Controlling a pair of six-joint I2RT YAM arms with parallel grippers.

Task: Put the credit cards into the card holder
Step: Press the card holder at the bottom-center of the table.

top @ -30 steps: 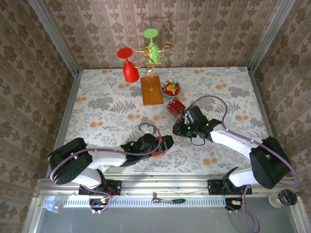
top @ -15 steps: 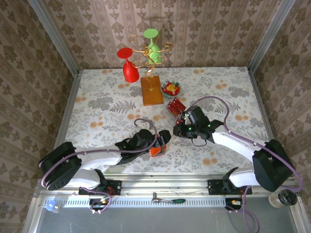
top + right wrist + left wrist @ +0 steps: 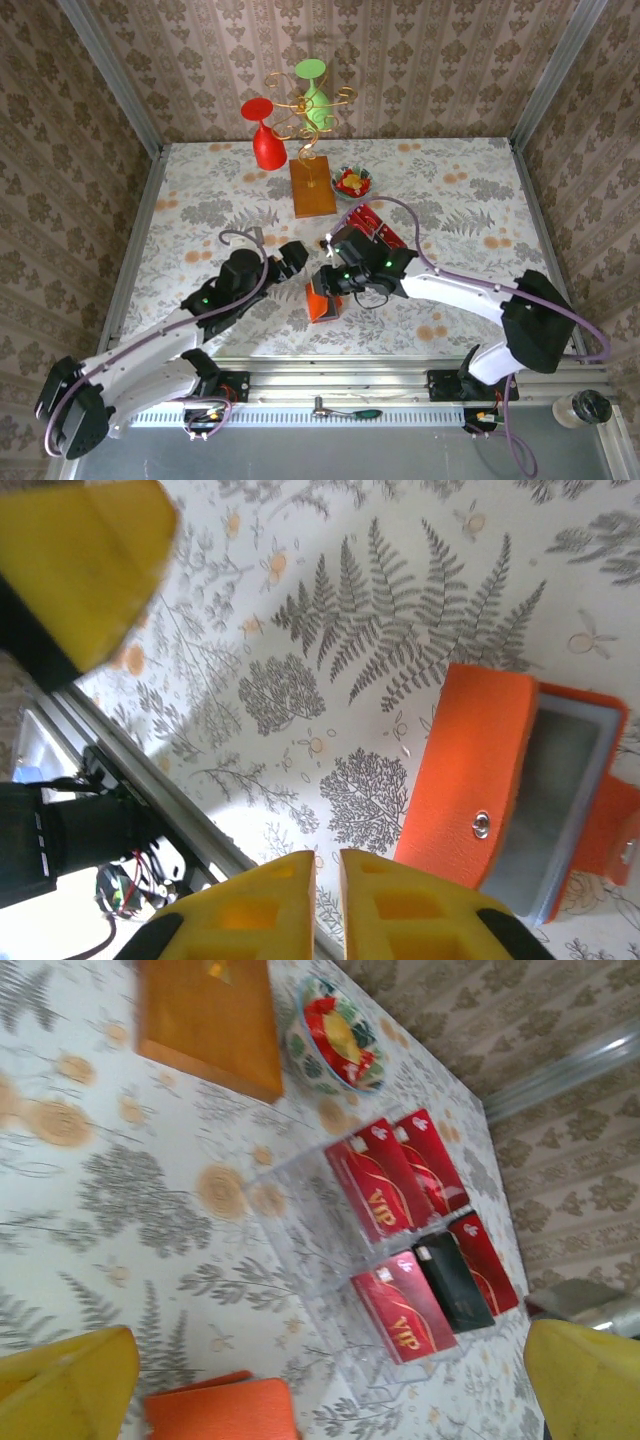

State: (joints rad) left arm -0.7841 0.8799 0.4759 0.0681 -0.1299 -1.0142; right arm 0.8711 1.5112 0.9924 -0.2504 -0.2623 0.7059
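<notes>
The orange card holder (image 3: 322, 301) lies open on the floral table, grey inside (image 3: 560, 800), its snap flap (image 3: 478, 770) folded out. Red credit cards (image 3: 404, 1306) and one black card (image 3: 449, 1281) lie in a clear tray (image 3: 374, 228) behind it. My right gripper (image 3: 329, 272) hovers above the holder's back edge; in its wrist view the right gripper (image 3: 328, 868) has its yellow fingers (image 3: 430, 910) nearly touching, with nothing between them. My left gripper (image 3: 291, 256) stands wide open to the holder's left, and the left gripper (image 3: 330, 1375) faces the tray.
A brown wooden block (image 3: 312, 187) with a gold wire stand holding red and green glasses stands at the back. A bowl of candies (image 3: 352, 181) sits beside it. Patterned walls close in three sides; a metal rail (image 3: 150, 780) marks the near edge.
My left arm has pulled back and to the left, away from the card holder. My right gripper has moved left from the card tray to above the holder, its jaws closing.
</notes>
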